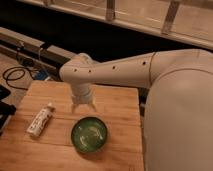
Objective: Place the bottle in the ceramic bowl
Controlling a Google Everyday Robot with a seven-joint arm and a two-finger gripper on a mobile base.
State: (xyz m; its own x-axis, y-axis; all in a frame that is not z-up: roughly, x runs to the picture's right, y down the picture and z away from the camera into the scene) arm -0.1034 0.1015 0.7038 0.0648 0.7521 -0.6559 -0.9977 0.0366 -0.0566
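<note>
The small white bottle [40,120] with dark label marks lies on its side on the left part of the wooden table [120,102], cap pointing up and right. The glossy dark-green ceramic bowl [89,134] stands on the table to the right of the bottle, with nothing in it. My gripper [83,106] hangs from the white arm just above the bowl's far rim, to the right of the bottle and apart from it. It holds nothing that I can see.
My large white arm [150,75] and body [180,120] fill the right side. A dark rail [30,47] and black cables [15,75] lie beyond the table's far left edge. A dark object [4,107] sits at the left edge.
</note>
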